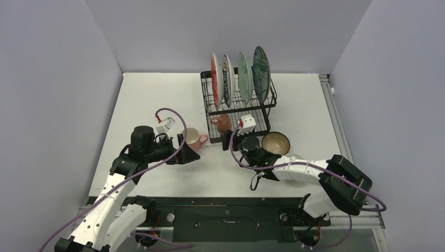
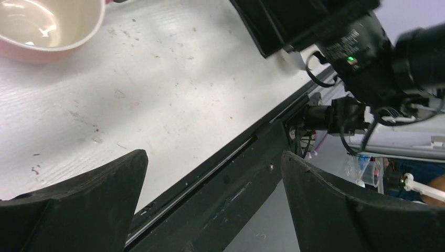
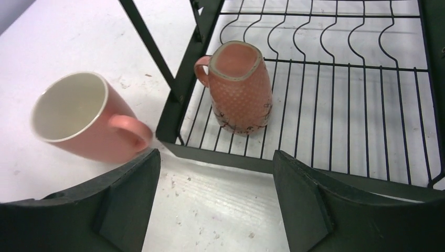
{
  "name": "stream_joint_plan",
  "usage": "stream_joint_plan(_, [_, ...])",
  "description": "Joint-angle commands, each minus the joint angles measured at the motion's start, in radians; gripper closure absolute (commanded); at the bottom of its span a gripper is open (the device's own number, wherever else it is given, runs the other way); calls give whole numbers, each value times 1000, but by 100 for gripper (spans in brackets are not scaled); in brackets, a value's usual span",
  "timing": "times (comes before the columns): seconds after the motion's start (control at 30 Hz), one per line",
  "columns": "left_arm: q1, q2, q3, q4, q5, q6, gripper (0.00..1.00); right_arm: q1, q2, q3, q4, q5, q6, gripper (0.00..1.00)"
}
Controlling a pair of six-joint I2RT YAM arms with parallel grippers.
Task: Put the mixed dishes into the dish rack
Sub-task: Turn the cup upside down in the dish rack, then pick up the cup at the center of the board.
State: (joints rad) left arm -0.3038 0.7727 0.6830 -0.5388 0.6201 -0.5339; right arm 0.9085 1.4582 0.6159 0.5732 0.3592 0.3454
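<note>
pink mug [image 3: 84, 123] sat just outside the dish rack [image 3: 176, 107], unloaded. left gripper [image 2: 213, 163] and right gripper [image 3: 216, 157] stood wide open, empty; next move required grasping it.

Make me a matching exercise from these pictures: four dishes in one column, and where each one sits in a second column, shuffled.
Things
1. dark teal round plate
2. plain pink mug with a cream inside
3. dotted salmon mug
4. brown bowl

Places
A. on the white table, right of the front of the black wire dish rack
B. on the rack's lower grid tray
C. upright in the rack's top slots
D. on the table, left of the rack

Pairs: 1-C, 2-D, 3-B, 4-A
</note>
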Motion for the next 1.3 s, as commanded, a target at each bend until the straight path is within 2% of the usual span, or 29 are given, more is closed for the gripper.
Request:
stream_joint_plan(0.0, [17, -7, 26, 11, -97, 8, 4, 17, -122, -35, 8, -43, 8, 25])
stream_joint_plan(0.2, [35, -11, 63, -35, -268, 21, 4, 25, -289, -68, -154, -55, 47, 20])
stream_joint_plan(0.33, [40, 42, 82, -51, -359, 37, 4, 30, -394, -58, -304, -47, 52, 19])
stream_joint_plan(0.43, [41, 97, 93, -50, -418, 38, 4, 26, -472, -77, -351, -57, 81, 17])
stream_joint_plan(0.53, [50, 146, 103, -45, -434, 41, 4, 23, -533, -84, -418, -65, 114, 16])
stream_joint_plan(0.7, [62, 230, 140, -41, -444, 24, 4, 18, -706, -168, -421, -42, 173, 15])
stream_joint_plan(0.8, [70, 272, 180, -48, -458, 11, 4, 14, -799, -224, -423, -54, 203, 11])
stream_joint_plan(1.0, [75, 373, 256, -64, -533, -10, 4, 15, -889, -255, -470, -127, 224, 10])
stream_joint_plan(1.27, [75, 515, 312, -64, -557, 2, 4, 24, -965, -221, -620, -166, 214, 9])
